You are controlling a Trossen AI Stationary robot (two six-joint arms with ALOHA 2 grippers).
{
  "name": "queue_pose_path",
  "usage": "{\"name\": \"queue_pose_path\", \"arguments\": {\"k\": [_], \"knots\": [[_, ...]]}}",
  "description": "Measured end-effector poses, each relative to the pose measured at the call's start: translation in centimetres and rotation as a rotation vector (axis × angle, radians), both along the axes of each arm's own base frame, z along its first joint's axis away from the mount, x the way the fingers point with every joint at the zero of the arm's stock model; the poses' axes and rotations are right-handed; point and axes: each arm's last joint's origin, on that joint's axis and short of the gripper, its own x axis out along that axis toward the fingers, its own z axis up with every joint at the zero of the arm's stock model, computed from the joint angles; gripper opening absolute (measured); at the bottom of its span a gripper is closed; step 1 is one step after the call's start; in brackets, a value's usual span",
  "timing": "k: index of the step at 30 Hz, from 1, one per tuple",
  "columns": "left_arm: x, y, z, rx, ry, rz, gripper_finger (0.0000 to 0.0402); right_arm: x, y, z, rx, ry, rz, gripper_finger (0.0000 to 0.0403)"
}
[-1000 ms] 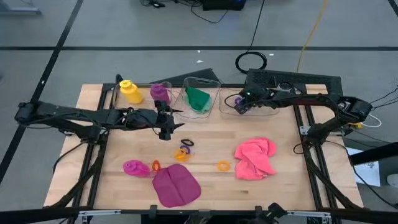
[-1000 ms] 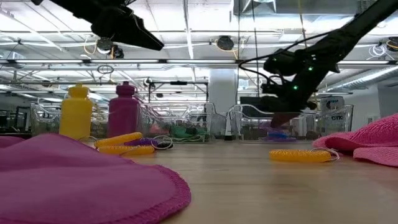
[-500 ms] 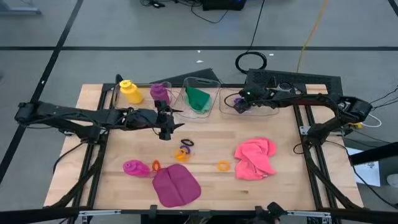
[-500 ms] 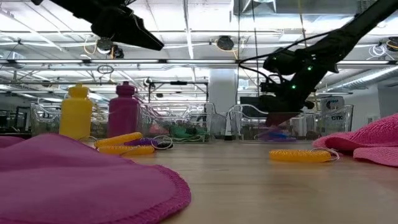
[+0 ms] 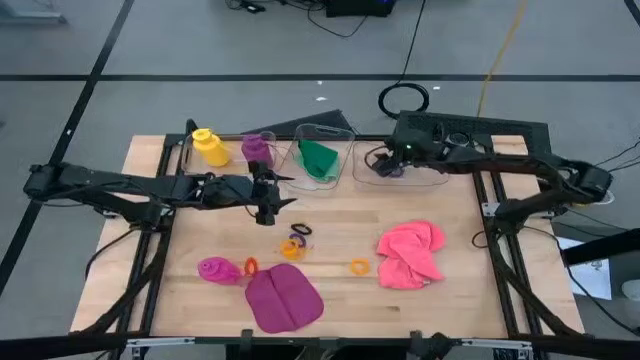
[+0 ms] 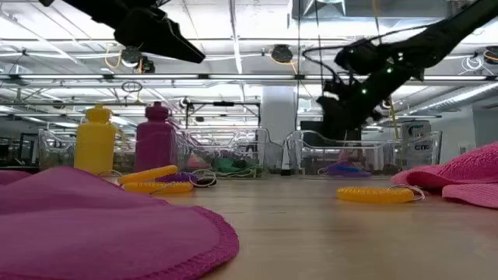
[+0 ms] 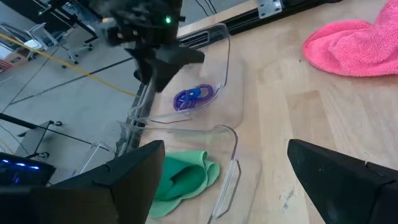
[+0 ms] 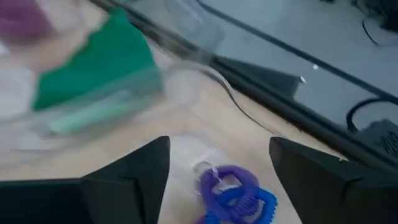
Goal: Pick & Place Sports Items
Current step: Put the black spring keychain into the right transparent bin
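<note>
The right pincer point(image 5: 383, 166) hangs above the clear bin point(image 5: 425, 178) at the back right of the bench point(image 5: 450, 290), its 2 fingers point(image 8: 130, 177) spread apart and holding nothing. Directly beneath it, on the floor of that bin, lie a purple ring point(image 8: 227, 183) and a blue ring point(image 8: 252, 204), tangled together and free of the fingers. In the neighbouring clear bin point(image 5: 340, 135) a green cloth point(image 5: 319, 158) sits bunched up.

The left pincer point(image 5: 268, 198) waits over the middle of the bench, fingers wide open and empty, just in front of the purple bottle point(image 5: 257, 149). The yellow bottle point(image 5: 209, 146) stands upright beside the purple one at the back left.

In the front half of the bench, a magenta cloth point(image 5: 283, 298) lies flat near the front edge, with a magenta bottle point(image 5: 216, 269) lying on its side to its left and a small orange ring point(image 5: 251, 266) touching that bottle. A cluster of orange, yellow and purple rings point(image 5: 295, 241) sits just behind the magenta cloth. Another orange ring point(image 5: 359, 266) lies alone near the pink cloth point(image 5: 411, 253), which is crumpled on the right.
</note>
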Motion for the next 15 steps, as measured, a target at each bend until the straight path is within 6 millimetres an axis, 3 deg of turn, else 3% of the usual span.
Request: {"name": "queue_pose_path", "arguments": {"k": [8, 15], "knots": [[0.0, 0.0, 0.0, -0.022, -0.009, 0.011, 0.0285, 1.3, 3.2, 3.3, -0.105, -0.184, 0.115, 0.0208], [0.1, -0.3, 0.0, -0.081, -0.009, -0.067, 0.0285, 3.0, 6.0, 4.8, -0.169, -0.342, 0.223, 0.0198]]}}
